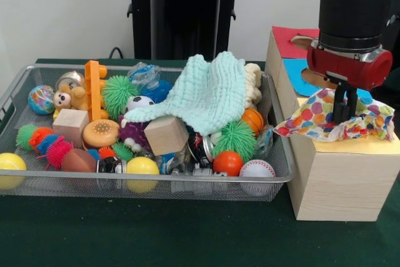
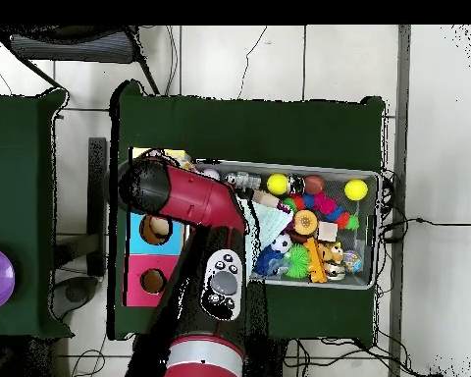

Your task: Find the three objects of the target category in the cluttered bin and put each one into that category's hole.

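One crumpled cloth (image 1: 325, 120) — multicoloured dots on white — under the hand (image 1: 344, 114).

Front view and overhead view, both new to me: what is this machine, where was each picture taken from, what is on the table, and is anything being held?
The machine is a red and black robot arm with a gripper at its end. One picture is taken from across the table, facing the robot; the other looks straight down, with the robot's base at the bottom.

On the dark green table stands a wire mesh bin full of toys: balls, including a baseball and a yellow ball, wooden blocks, spiky green balls, a small teddy bear and a mint knitted cloth draped on top.

Beside the bin is a wooden box with coloured panels; the overhead view shows holes in its top.

The fingers appear to be closed on a colourful patterned cloth, which sits over the box's yellow section.
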Controlling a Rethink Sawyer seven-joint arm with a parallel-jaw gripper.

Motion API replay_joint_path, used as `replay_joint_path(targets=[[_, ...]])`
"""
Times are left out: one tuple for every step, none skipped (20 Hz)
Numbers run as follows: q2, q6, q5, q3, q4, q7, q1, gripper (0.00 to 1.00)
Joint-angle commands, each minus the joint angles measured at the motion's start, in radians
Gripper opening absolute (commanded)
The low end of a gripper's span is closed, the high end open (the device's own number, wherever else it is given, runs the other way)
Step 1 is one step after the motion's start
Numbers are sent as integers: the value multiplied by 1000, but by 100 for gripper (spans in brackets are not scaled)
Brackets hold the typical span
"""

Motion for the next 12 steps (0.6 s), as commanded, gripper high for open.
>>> replay_joint_path(targets=[[31,17,68,98,108,215,1,0],[30,1,72,103,115,211,-3,0],[30,-31,82,122,128,202,-13,0],[31,-42,89,136,134,192,-20,0],[33,-60,95,159,142,171,-35,0],[34,-61,99,175,148,153,-48,0],[38,-81,109,219,165,119,-79,0],[40,-84,114,241,172,102,-95,0],[45,-73,124,274,184,77,-118,0],[42,-68,127,287,192,68,-128,0],[43,-42,128,294,194,60,-134,0],[43,-30,127,300,195,56,-140,0]])
